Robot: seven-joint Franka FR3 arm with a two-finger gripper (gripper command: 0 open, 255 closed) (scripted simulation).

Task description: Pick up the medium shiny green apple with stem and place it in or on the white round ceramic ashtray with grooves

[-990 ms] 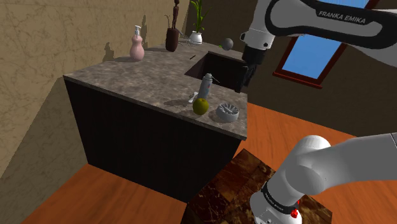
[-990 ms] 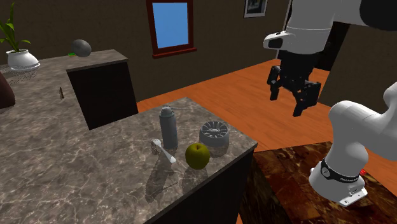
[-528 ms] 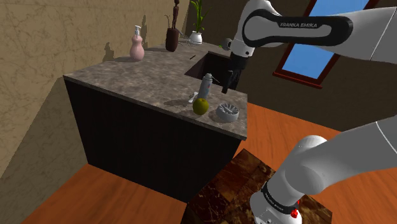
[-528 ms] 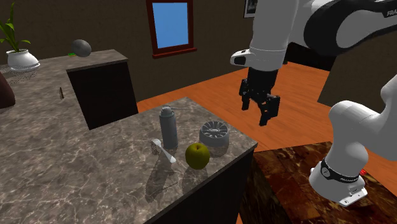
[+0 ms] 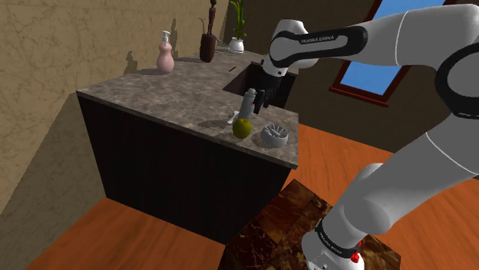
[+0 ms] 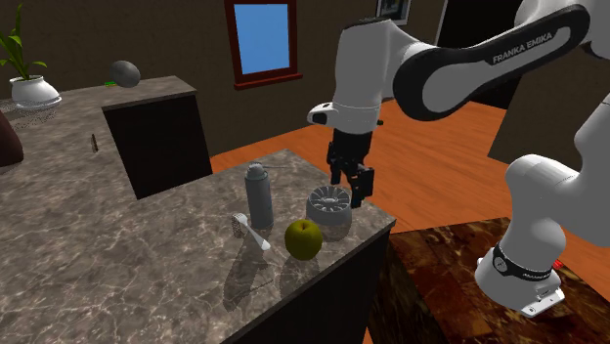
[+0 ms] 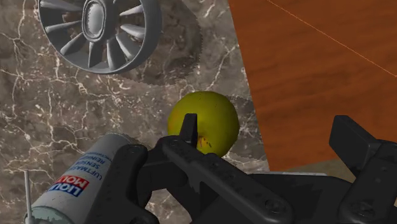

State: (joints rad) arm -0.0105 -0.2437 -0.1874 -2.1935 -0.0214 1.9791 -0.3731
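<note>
A yellow-green apple sits on the marble counter near its front corner. Just beside it stands the grey round grooved ashtray, with nothing in it. My black gripper hovers open above the counter, by its edge, with the ashtray and a grey spray can to one side. The apple lies below the fingers, nearer one finger, and nothing touches it.
A small white tool lies by the can. Behind them is a dark sink recess. A pink soap bottle, a dark vase and a potted plant stand at the back. The counter's edge drops to orange floor.
The arm has swung in from over the floor toward the counter and come lower, ending above the ashtray and apple. The fingers stay apart. Nothing on the counter has moved.
</note>
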